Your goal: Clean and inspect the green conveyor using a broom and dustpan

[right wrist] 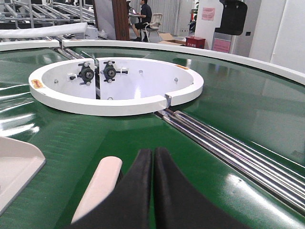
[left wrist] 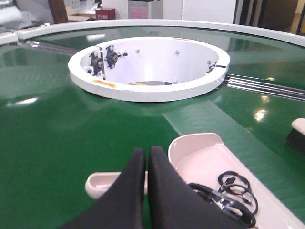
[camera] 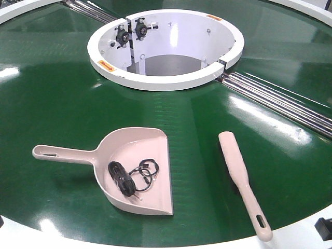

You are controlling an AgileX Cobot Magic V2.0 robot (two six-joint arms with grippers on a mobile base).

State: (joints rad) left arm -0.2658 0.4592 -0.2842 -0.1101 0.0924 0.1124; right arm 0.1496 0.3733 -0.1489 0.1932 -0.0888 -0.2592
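Now we see the broom (camera: 243,181) lying lengthwise just under the right gripper (right wrist: 153,155) (nearer arm), handle toward the conveyor's (camera: 62,104) near rim; both grippers pinched together, empty.

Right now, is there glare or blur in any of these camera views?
Front view: bright ceiling-light glare patches on the green conveyor, otherwise sharp. Left wrist view: left gripper close and soft, small highlights on the belt. Right wrist view: shine along the metal rollers; right gripper dark.
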